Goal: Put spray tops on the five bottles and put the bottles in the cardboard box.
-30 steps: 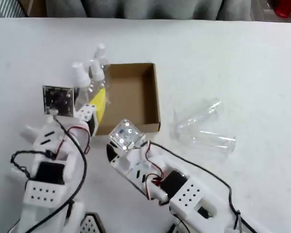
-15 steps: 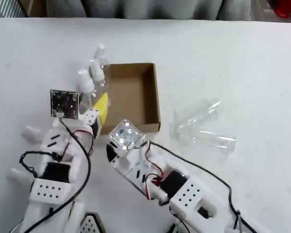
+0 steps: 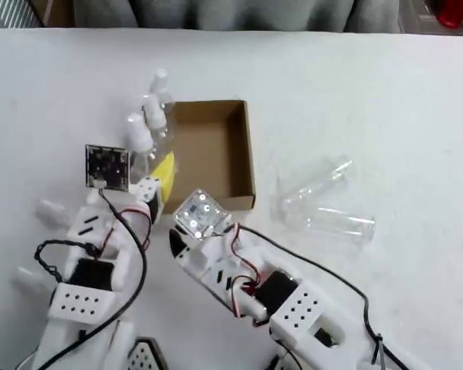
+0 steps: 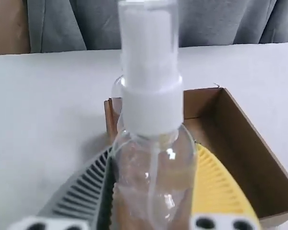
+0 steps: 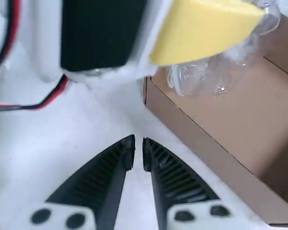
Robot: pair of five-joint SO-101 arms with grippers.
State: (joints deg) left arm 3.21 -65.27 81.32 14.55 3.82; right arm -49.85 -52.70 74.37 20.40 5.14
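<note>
Holding capped bottle [image 4: 153, 163] at cardboard box [image 3: 248, 150] edge, L jaws clamped; R jaws together, empty. Two boxed; uncapped bottles [image 3: 341, 223] lie right.

Robot lab: white table [image 3: 386, 92], grey curtain [image 4: 221, 19]

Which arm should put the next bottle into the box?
Left. Its claw holds a capped bottle right beside the box; the right claw is shut and empty by the box's front wall.
</note>
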